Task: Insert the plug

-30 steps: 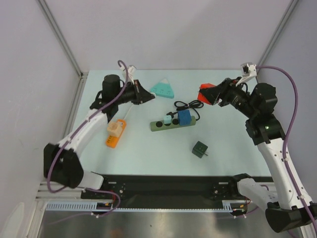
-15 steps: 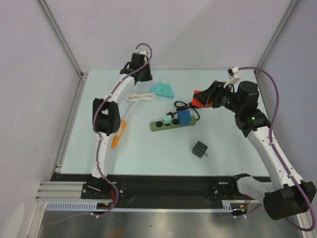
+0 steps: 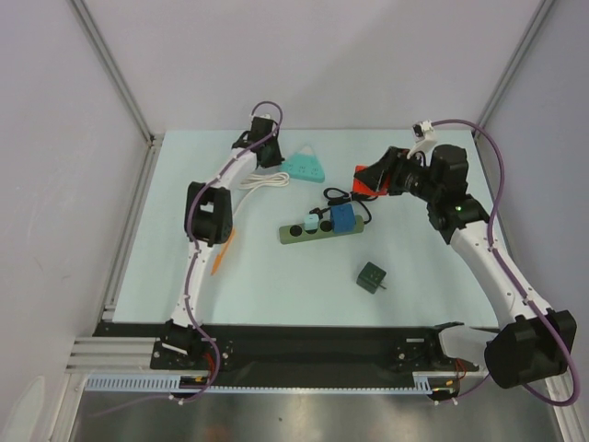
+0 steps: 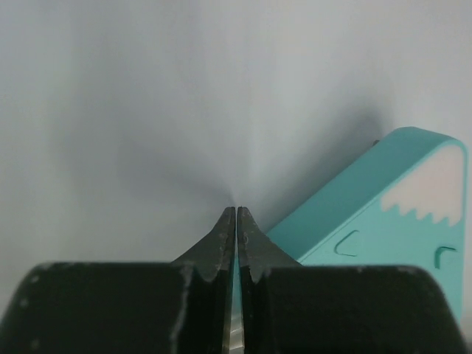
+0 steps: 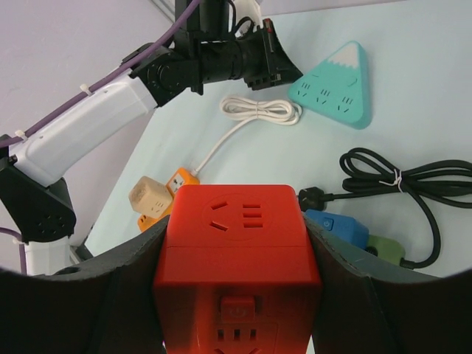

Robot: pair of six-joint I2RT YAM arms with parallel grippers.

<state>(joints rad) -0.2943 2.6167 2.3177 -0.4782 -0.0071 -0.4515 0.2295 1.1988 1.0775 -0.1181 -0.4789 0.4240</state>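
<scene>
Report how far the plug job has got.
Done: the green strip already carries a teal plug and a blue plug. In hand: the right hand grips the red cube socket; the left hand is shut, empty, beside the teal triangular strip. Left: the dark green plug lies loose, untouched.

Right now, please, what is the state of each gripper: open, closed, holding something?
Left gripper: closed, nothing held between its jaws.
Right gripper: closed on the red socket cube.
</scene>
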